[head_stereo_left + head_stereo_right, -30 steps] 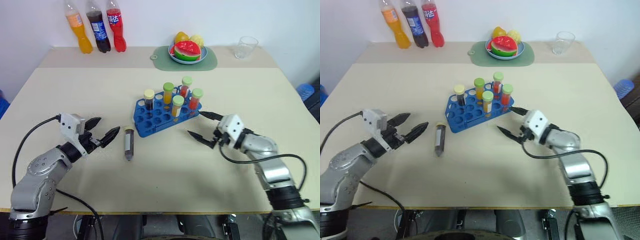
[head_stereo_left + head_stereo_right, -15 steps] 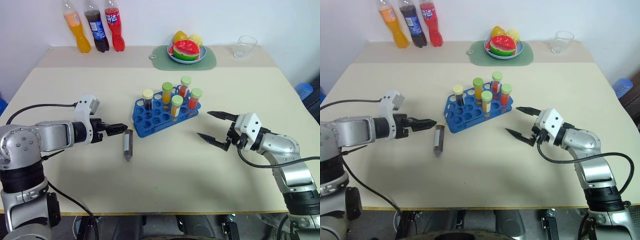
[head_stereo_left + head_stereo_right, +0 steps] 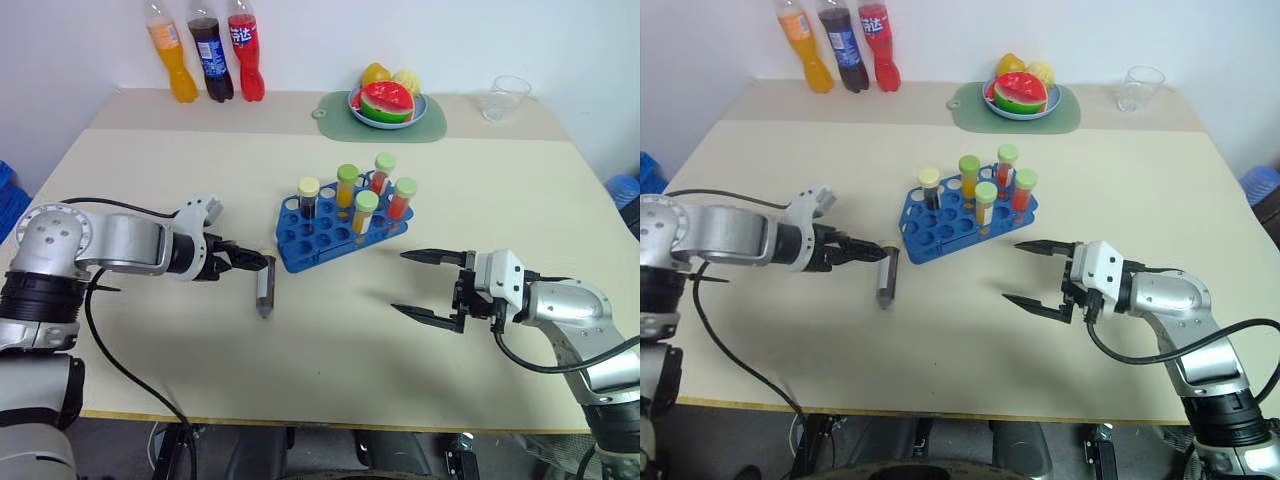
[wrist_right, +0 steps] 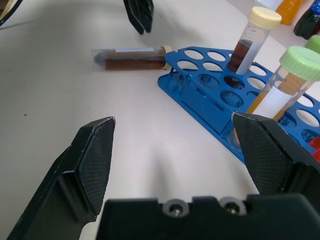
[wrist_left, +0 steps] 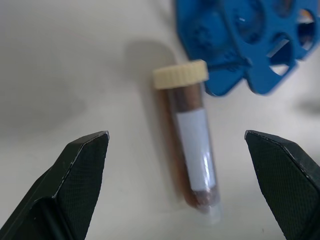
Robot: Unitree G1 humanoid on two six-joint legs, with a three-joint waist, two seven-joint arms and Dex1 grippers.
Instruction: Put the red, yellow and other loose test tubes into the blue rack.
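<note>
Cream bench (image 3: 150,330), centre of frame: blue rack (image 3: 335,232) holding five capped tubes upright. Lower left of rack: brown tube (image 3: 264,290) lying flat, pale cap toward rack. Left pincer (image 3: 253,262) wide, at cap end. Right pincer (image 3: 428,285) wide, empty, lower right.

blue rack (image 3: 335,228), brown tube (image 3: 264,289), pale-yellow cap (image 5: 180,74)

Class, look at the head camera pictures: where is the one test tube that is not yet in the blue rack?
The dark brown test tube lies flat on the table, just left of the blue rack's near corner, with the open left gripper at its capped end.
</note>
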